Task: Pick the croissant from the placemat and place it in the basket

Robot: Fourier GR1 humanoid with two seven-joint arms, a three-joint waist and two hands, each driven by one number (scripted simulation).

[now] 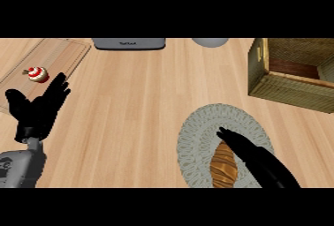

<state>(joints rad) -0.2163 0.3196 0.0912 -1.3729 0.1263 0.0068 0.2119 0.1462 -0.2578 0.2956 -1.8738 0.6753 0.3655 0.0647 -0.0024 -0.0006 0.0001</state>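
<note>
Right hand [257, 161] is over the mat [195, 145] near the counter's [143, 123] front edge, right of centre. Fingers look straight and together, tips toward the mat's middle. I see no curl round anything, so I read it as open and holding nothing. The hand is all black, so the thumb is hard to pick out, and the wrist is cut off at the view's lower edge.

Croissant [223, 170] lies on the mat's front part, just left of the hand and partly under it. Its right side is hidden by the fingers and its near end is cut off at the bottom. I can't tell if the fingers touch it or sit above it.

Basket [287, 88] is at the back right corner, well apart from the mat, its right side out of view.

Left hand [39, 108] rests open, fingers up, near the left edge, over the front end of a board [55, 55]. On the board, just beyond the fingertips, sits a small red and white thing [36, 75] I can't identify.

At the back edge there is a grey box [128, 43] and a grey round thing [210, 42], both cut off.
</note>
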